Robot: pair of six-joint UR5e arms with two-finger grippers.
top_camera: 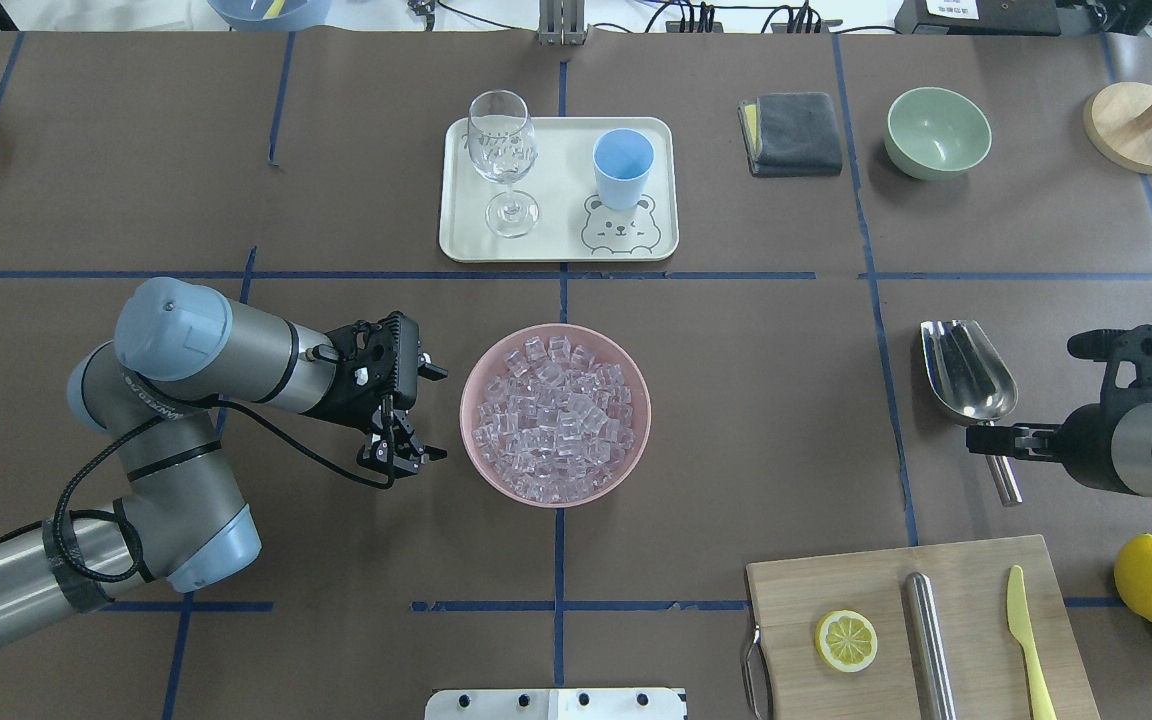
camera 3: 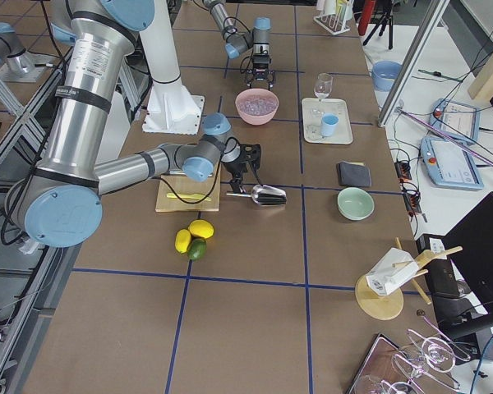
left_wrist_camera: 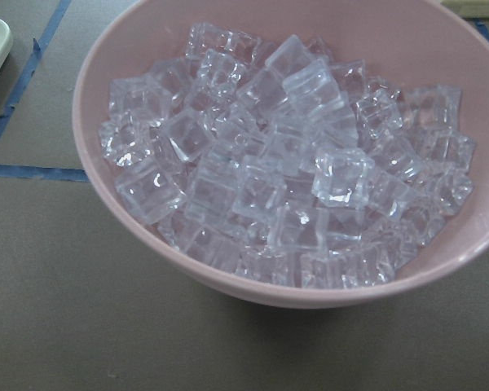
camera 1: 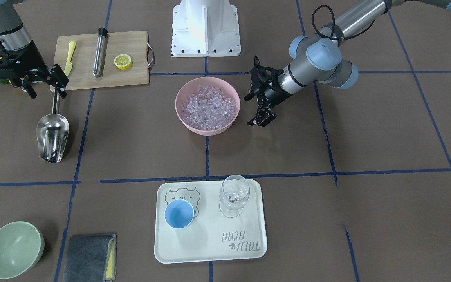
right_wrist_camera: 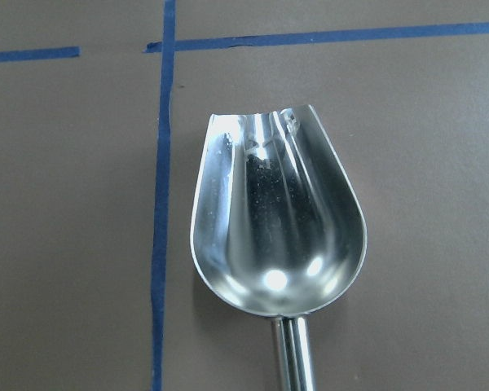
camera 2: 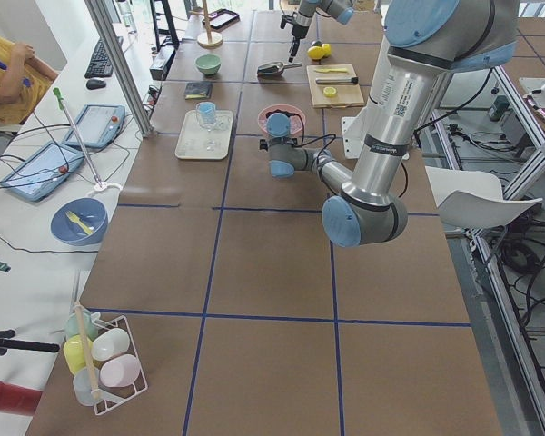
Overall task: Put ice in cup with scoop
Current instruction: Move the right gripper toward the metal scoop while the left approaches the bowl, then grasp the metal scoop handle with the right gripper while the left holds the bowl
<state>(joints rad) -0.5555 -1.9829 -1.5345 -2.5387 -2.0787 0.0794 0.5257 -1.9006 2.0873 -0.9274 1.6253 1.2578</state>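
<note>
Although the shiny stainless-steel scoop [camera 1: 53, 137] lies flat on the brown table, its trough is bare, so no ice has been moved. The right gripper [camera 1: 49, 94] hangs over the thin handle [camera 1: 56, 102] with its jaws apart, not yet gripping. The left gripper [camera 1: 260, 105] is also spread, just beside the pink bowl [camera 1: 178, 105] heaped with clear glassy ice cubes [camera 1: 208, 106]. The small light-blue cup [camera 1: 179, 213] stands empty on the cream tray [camera 1: 210, 250] near a clear stemmed wine glass [camera 1: 233, 196]. Grasping, scooping and pouring all remain. The tray's lettering appears to read "TAIJI BEAR" beside a bear drawing.
</note>
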